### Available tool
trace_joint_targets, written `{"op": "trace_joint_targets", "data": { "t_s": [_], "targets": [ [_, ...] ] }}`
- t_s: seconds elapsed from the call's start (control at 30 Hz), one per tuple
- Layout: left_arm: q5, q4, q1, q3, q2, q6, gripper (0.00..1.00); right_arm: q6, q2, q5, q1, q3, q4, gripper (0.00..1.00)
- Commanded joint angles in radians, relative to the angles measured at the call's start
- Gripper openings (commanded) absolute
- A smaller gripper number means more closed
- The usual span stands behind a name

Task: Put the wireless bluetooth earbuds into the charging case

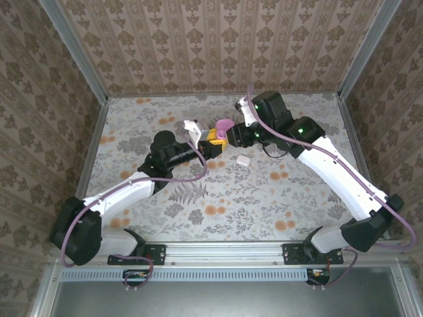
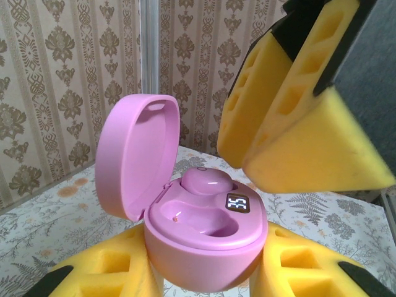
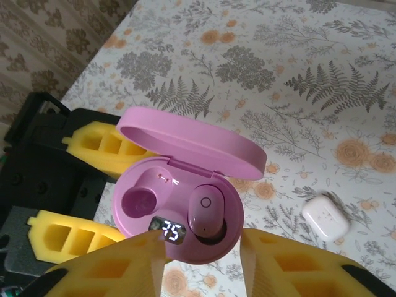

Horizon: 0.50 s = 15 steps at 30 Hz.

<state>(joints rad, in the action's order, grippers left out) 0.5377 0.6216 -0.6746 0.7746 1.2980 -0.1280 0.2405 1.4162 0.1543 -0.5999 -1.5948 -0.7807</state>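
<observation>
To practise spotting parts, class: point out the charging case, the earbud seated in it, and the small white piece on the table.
charging case [image 3: 185, 143]: right wrist view, on its open lid.
earbud [image 3: 204, 211]: right wrist view, on its top face.
small white piece [image 3: 324, 218]: right wrist view, on its upper face.

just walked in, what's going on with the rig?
The left arm's fingers are clamped on the pink charging case, whose lid is open. One pink earbud sits in its well and the other well is empty. The right arm's fingers stand apart close to the case, holding nothing. A small white piece lies on the table nearby. I can't tell whether it is the second earbud.
</observation>
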Motion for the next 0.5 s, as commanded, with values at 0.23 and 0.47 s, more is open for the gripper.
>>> {"op": "trace_joint_targets", "data": {
  "t_s": [0.23, 0.47],
  "targets": [
    [-0.014, 0.039, -0.008, 0.024, -0.019, 0.005, 0.33, 0.167, -0.223, -0.086, 0.112, 0.183, 0.185, 0.45],
    [-0.049, 0.011, 0.002, 0.013, -0.048, 0.031, 0.33, 0.309, -0.194, 0.035, 0.226, 0.303, 0.167, 0.46]
  ]
}}
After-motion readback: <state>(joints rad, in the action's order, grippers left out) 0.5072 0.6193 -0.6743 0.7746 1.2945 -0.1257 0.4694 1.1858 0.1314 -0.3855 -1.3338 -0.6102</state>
